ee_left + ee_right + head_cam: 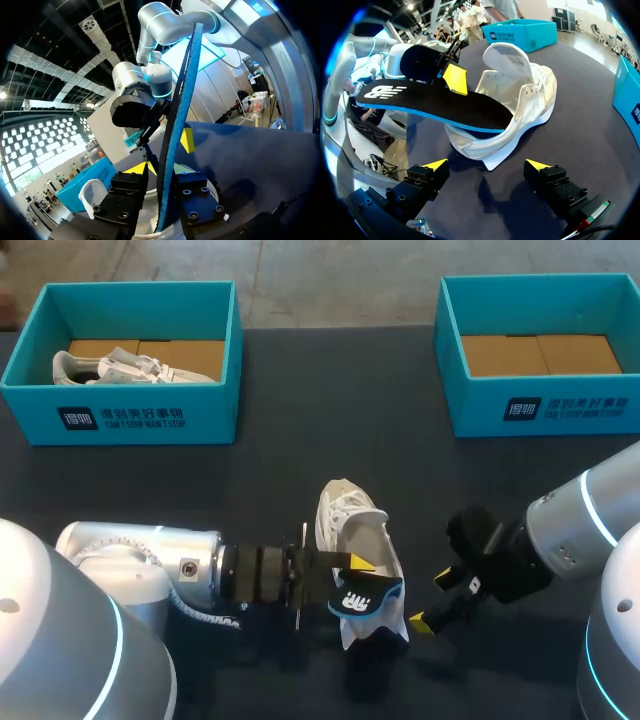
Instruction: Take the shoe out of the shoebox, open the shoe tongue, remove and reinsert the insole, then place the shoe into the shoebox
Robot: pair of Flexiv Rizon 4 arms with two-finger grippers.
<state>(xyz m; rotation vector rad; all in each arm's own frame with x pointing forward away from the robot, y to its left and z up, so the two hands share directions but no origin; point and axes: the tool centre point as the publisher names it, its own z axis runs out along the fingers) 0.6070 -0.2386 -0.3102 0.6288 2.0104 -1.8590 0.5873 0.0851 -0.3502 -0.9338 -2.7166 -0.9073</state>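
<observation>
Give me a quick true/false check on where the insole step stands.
1. The left gripper is shut on the insole. True.
2. The right gripper grips the shoe. False: it is open, short of the shoe, holding nothing.
3. The insole sits fully inside the shoe. False: only one end is in; the rest sticks out.
4. The shoe is on the table, outside both boxes. True.
5. The right box holds a shoe. False: a second shoe lies in the left box.
</observation>
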